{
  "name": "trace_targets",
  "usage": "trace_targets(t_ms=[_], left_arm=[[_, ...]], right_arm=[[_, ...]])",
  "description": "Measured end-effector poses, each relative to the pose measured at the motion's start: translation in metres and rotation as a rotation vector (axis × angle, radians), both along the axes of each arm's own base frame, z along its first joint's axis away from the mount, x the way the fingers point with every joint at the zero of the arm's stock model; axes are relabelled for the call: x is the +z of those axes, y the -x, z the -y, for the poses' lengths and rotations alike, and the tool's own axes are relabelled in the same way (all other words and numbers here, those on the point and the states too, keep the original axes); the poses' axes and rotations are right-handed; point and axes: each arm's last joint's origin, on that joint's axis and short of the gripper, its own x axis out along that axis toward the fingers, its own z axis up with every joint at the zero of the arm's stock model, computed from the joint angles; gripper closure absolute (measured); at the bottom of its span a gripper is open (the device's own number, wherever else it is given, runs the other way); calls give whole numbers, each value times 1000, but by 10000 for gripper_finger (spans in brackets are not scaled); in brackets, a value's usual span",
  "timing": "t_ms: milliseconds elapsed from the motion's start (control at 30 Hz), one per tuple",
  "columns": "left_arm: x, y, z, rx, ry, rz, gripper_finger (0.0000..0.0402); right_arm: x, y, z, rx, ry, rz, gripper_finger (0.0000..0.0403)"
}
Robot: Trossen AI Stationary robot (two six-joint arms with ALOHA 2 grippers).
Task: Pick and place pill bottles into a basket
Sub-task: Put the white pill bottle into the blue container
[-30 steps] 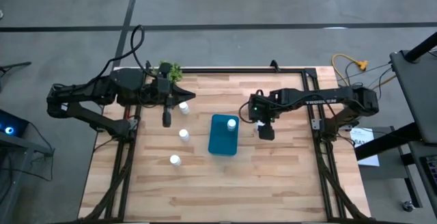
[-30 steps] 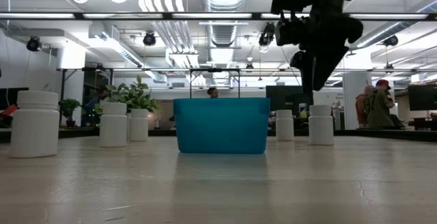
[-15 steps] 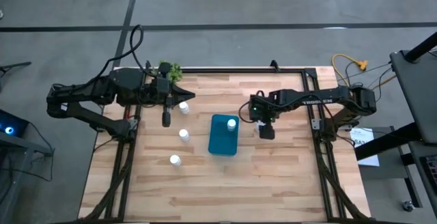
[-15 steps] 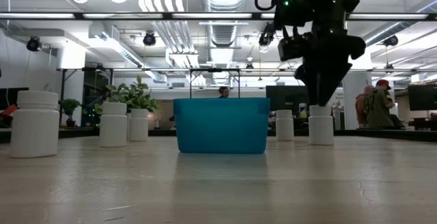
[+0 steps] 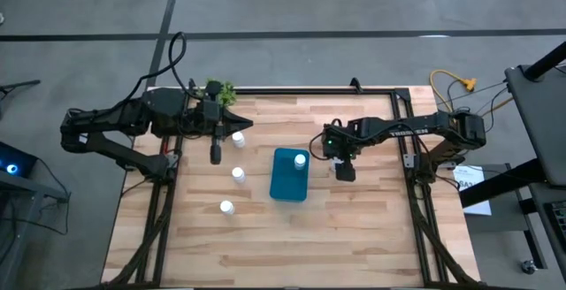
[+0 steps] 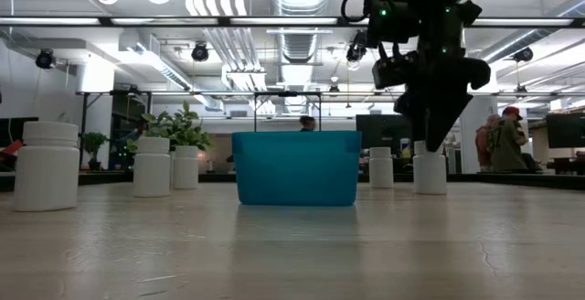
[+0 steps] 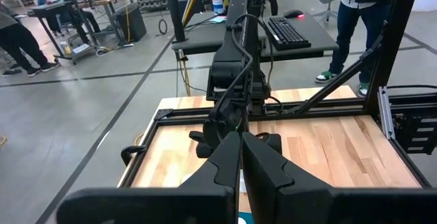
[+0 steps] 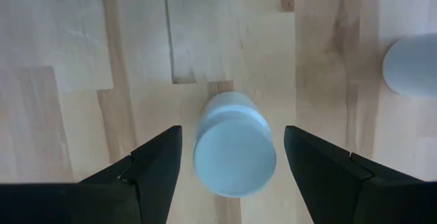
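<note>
Right wrist view: the right gripper (image 8: pixel 229 157) hangs with jaws wide apart, straddling a small white cylindrical pill bottle (image 8: pixel 234 144) standing on the wooden table (image 8: pixel 82 60), gripping nothing yet. Over the last second it has descended beside the teal-blue rectangular plastic basket (image 5: pixel 289 174), which already holds one bottle; closing looks the likely next step. The left gripper (image 5: pixel 216 155) waits shut at far left.

My right tool (image 6: pixel 437 144) hangs just above a pill bottle (image 6: pixel 430 168) standing right of the basket (image 6: pixel 296 167).
</note>
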Motion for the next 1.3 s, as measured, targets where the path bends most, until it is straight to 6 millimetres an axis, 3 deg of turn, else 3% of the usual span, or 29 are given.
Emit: trace_targets(t_ms=[333,633,900,1300], left_arm=[[0,0,0,0,0,0,402],[0,0,0,0,0,0,402],[0,0,0,0,0,-1,402],[0,0,0,-1,-7,-2,402]], right_arm=[[-12,-5,2,13,-5,-34,161],[-11,-5,1,13,-13,-27,244],[-8,-4,0,-17,-45,-36,248],[54,-30,5,2,-10,89,255]])
